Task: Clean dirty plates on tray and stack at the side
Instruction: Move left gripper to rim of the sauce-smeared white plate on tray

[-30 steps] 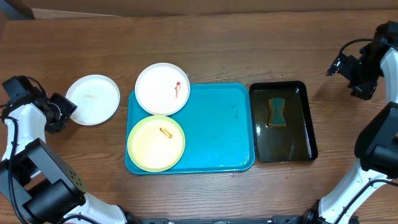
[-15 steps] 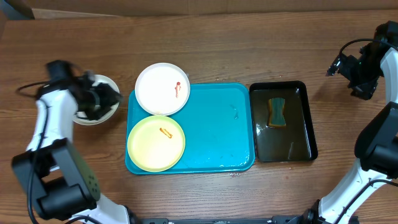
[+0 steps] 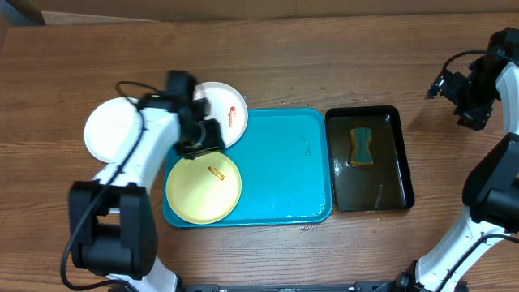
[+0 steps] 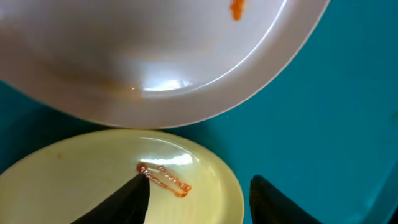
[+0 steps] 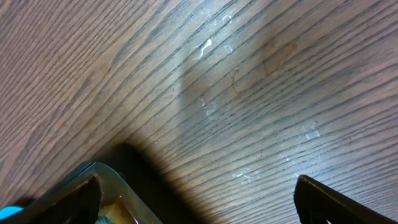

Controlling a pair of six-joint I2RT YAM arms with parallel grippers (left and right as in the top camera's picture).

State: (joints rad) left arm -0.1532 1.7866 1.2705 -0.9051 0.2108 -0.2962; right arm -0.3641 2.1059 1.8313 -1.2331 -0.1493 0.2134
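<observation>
On the tabletop (image 3: pixel 324 65), the turquoise tray (image 3: pixel 284 174) is laid with its long axis left to right. The yellow-green plate (image 3: pixel 203 191) is set in its front-left corner. A white plate (image 3: pixel 233 101) overlapping the far-left rim is partly hidden by the left hand (image 3: pixel 203 142), which is released. A second white plate (image 3: pixel 109 130) lies off the tray. The right hand (image 5: pixel 199 202) is also released, over bare wood.

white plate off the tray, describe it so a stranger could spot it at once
Find the turquoise tray; past its left edge, on the bare wooden table, lies a round white plate. Unlike the other white plate, which overlaps the tray's far left corner and bears red smears, and the yellow-green plate on it, this one sits wholly off the tray.
</observation>
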